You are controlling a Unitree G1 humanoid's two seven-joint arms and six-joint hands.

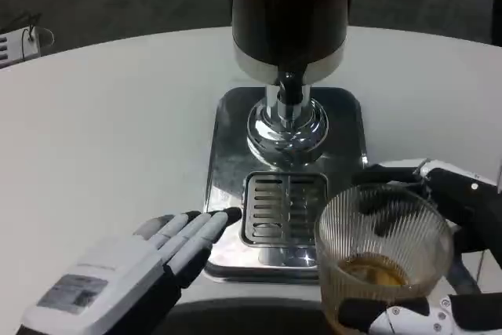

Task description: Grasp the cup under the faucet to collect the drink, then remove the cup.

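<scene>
- Head view: my right hand (439, 272) grasps the ribbed glass cup (383, 260), amber drink in its bottom, at lower right, beside the drip grille (284, 208).
- My left hand (133, 272), released, fingers (192, 233) straight, hovers above the steel base (227, 162) edge.
- Faucet (289, 88) above the base, on the white desk (110, 131).

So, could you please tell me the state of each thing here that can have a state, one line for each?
glass cup: upright, held off the drip tray, a little amber drink at its bottom
faucet: nothing pouring from it
drip tray: nothing standing on its grate
right hand: grips the glass cup
left hand: fingers stretched out, holds nothing, fingertips in the air above the dispenser base
</scene>
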